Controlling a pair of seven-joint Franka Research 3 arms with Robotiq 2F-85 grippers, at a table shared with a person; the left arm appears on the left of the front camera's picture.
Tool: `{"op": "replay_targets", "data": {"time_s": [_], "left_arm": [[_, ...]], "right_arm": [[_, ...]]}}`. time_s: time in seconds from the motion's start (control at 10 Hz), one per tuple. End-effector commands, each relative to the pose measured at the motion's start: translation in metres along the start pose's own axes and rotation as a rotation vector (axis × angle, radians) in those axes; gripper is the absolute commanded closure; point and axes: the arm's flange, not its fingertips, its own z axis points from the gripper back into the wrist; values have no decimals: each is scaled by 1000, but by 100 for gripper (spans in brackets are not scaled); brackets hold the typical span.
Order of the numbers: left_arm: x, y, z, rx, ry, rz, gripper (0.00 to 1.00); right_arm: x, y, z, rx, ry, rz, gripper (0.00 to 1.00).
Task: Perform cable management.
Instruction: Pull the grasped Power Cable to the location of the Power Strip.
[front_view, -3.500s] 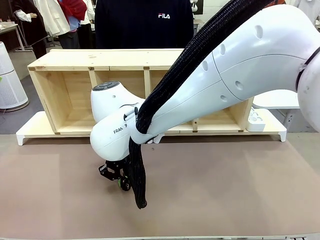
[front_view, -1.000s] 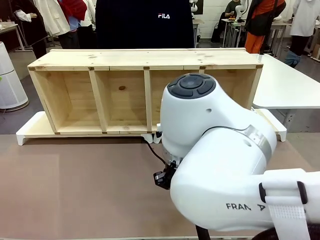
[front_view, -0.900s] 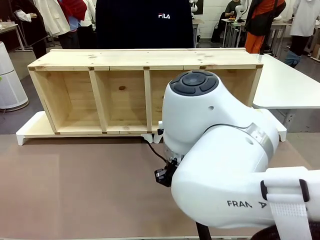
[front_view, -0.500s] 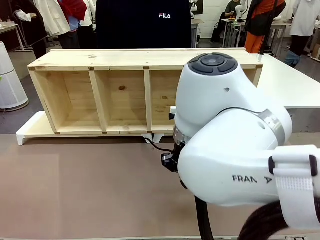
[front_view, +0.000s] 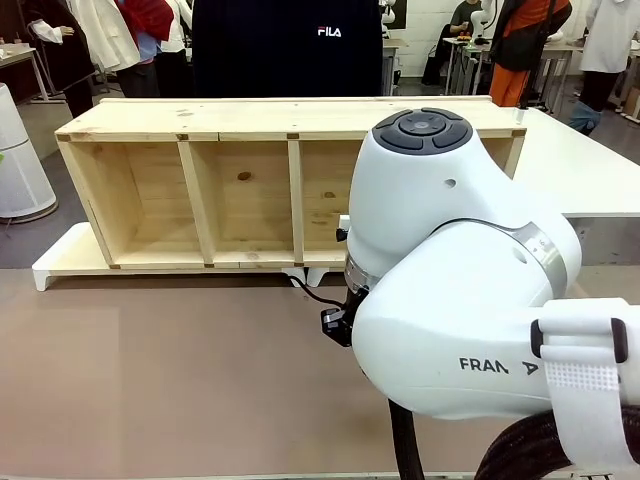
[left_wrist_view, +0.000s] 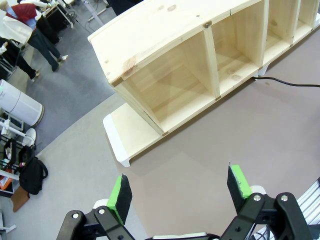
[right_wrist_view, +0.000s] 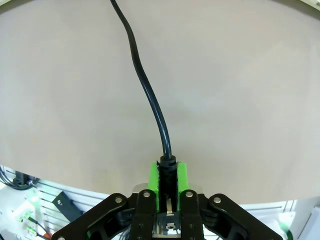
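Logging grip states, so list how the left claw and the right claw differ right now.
1. The left claw is open, pads wide apart and holding nothing; the right claw is shut on the end of the cable.
2. The left claw hangs high, looking down on the wooden shelf; the right claw sits low over the table.
Both have black fingers with green pads.

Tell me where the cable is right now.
Right wrist view: the cable is clamped by its end in the right gripper, bottom centre. Front view: it trails to the shelf.
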Motion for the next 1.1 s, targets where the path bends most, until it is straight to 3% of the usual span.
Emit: {"op": "replay_targets", "data": {"time_s": [0.0,0.3,0.5,1.0], "left_arm": [[2,0,-2,3,-9,17,0],[2,0,-2,3,-9,17,0],[2,0,-2,3,-9,17,0],[2,0,-2,3,-9,17,0]], "right_arm": [[1,-1,1,4,2,3,84],[-3,-5,-11,-19,20,27,84],[9,-61,-5,-24,20,-76,84],[-7,-178,15,-7,9,-334,84]]}}
